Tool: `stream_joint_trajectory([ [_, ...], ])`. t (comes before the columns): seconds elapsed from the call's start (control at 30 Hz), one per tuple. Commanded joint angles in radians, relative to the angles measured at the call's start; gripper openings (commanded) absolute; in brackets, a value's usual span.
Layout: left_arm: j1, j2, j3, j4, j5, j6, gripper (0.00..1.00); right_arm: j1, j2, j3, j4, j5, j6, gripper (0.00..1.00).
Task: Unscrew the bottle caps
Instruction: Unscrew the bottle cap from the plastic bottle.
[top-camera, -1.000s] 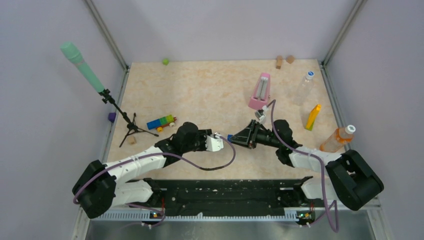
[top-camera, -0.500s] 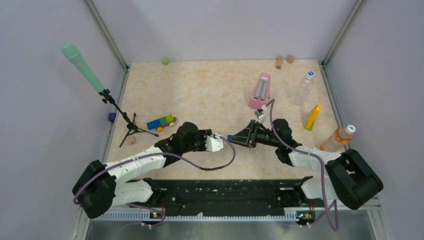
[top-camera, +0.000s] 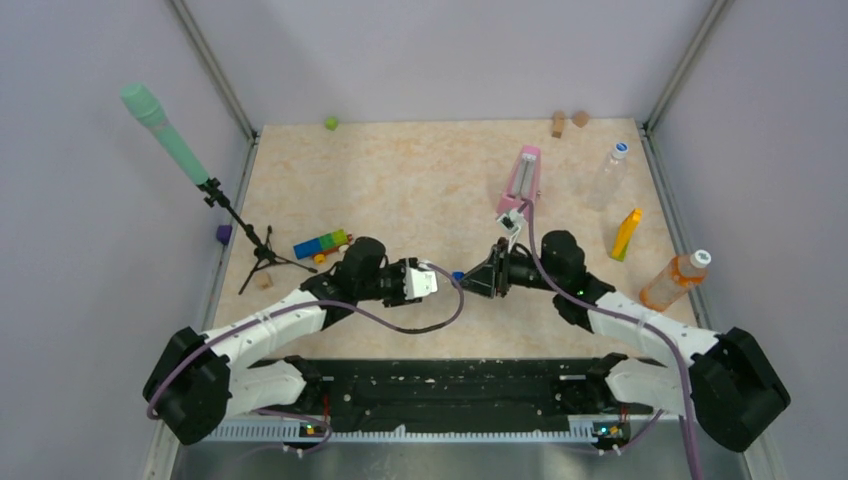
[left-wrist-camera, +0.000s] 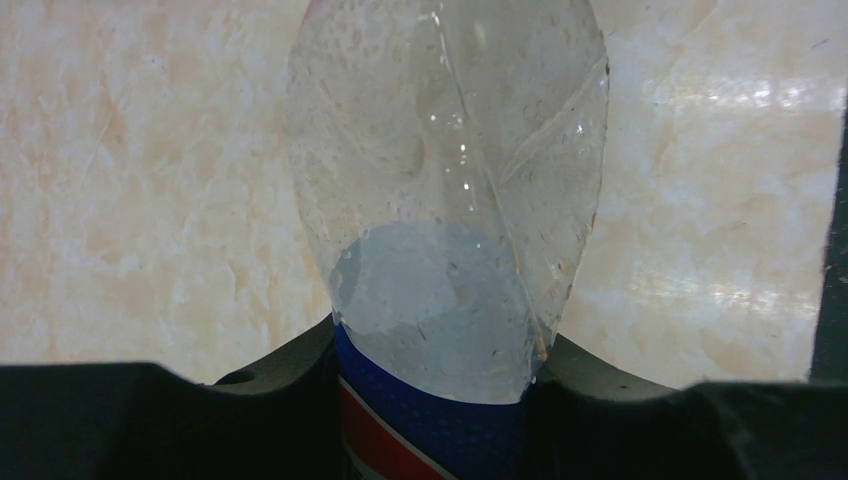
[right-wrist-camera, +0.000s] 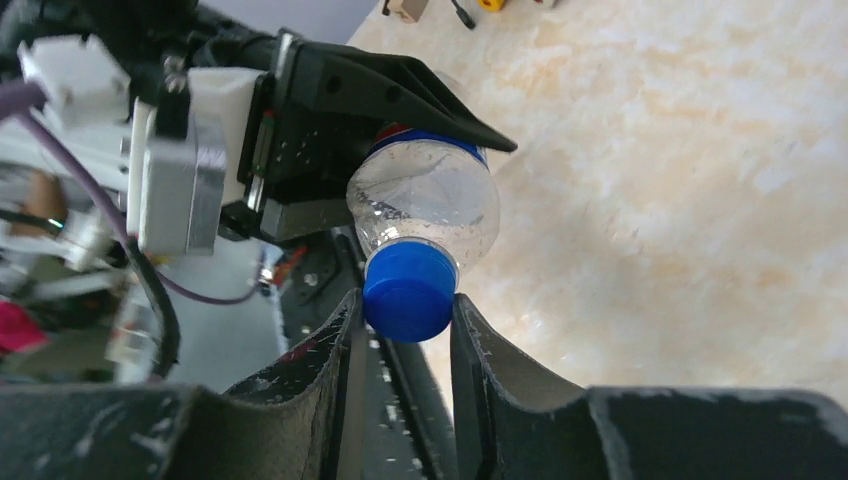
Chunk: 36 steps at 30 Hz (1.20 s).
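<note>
The short clear bottle with a blue label (left-wrist-camera: 445, 200) lies level above the table, and my left gripper (left-wrist-camera: 435, 400) is shut on its labelled body. Its neck points right toward my right gripper (right-wrist-camera: 405, 310), which is shut on the dark blue cap (right-wrist-camera: 407, 290), one finger on each side. From above, the two grippers meet near the table's middle at the cap (top-camera: 457, 275). A taller clear bottle (top-camera: 608, 175) with a pale cap (top-camera: 620, 149) stands at the far right. An orange-tinted bottle (top-camera: 673, 281) with a white cap (top-camera: 701, 258) leans at the right edge.
A pink metronome (top-camera: 521, 183) stands just behind my right wrist, with a yellow object (top-camera: 627, 234) to its right. A green microphone (top-camera: 165, 135) on a tripod (top-camera: 262, 255) and a coloured block train (top-camera: 322, 244) are on the left. A green cube (top-camera: 330, 123) and wooden blocks (top-camera: 568, 121) lie at the back.
My right gripper has closed onto the blue cap and its wrist has turned, swinging the cable up. Both grippers and the bottle have shifted slightly.
</note>
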<state>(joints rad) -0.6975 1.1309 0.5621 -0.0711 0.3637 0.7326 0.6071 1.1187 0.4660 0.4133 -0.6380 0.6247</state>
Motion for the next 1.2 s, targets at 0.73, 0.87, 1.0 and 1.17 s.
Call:
stream_joint_trajectory([
  [0.73,0.010,-0.051,0.073,-0.058,0.246,0.005,0.00,0.161,-0.295,-0.164,0.122,0.421,-0.828,0.47],
  [0.87,0.010,-0.063,0.058,-0.044,0.204,0.019,0.00,0.160,-0.355,-0.167,0.086,0.386,-0.604,0.56],
  [1.0,0.009,-0.072,0.045,-0.031,0.194,0.033,0.00,0.160,-0.431,-0.168,0.016,0.532,-0.229,0.65],
  [1.17,-0.016,-0.093,0.028,0.010,0.105,0.048,0.00,0.159,-0.452,-0.147,-0.056,0.565,0.099,0.61],
])
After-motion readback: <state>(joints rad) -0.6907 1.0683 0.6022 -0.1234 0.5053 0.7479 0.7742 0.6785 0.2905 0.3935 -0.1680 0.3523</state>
